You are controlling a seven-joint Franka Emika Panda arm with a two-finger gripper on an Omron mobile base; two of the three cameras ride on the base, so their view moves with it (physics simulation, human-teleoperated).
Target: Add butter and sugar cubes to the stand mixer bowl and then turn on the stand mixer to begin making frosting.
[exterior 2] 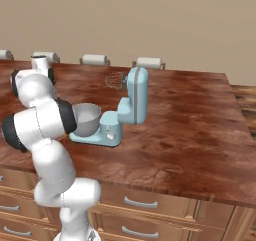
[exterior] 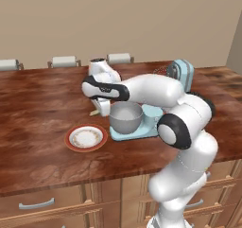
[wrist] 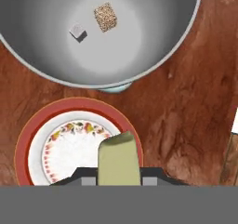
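Note:
My gripper (wrist: 118,174) is shut on the butter (wrist: 119,161), a yellowish-green stick that stands up between the fingers. In the left base view the gripper (exterior: 102,108) hangs low over the counter just left of the stand mixer bowl (exterior: 125,118), with the butter (exterior: 94,112) poking out below it. The hand view looks down on the grey bowl (wrist: 158,56), which holds two sugar cubes, one whitish (wrist: 77,30) and one brownish (wrist: 105,17). The pale-blue stand mixer (exterior 2: 134,97) has its head tilted up, whisk raised, and the bowl (exterior 2: 86,119) sits on its base.
A red-rimmed white plate (exterior: 86,138) lies on the wooden counter left of the bowl, directly under the butter in the hand view (wrist: 28,139). Chair backs (exterior: 64,60) line the counter's far edge. Drawers (exterior: 38,203) run below the near edge.

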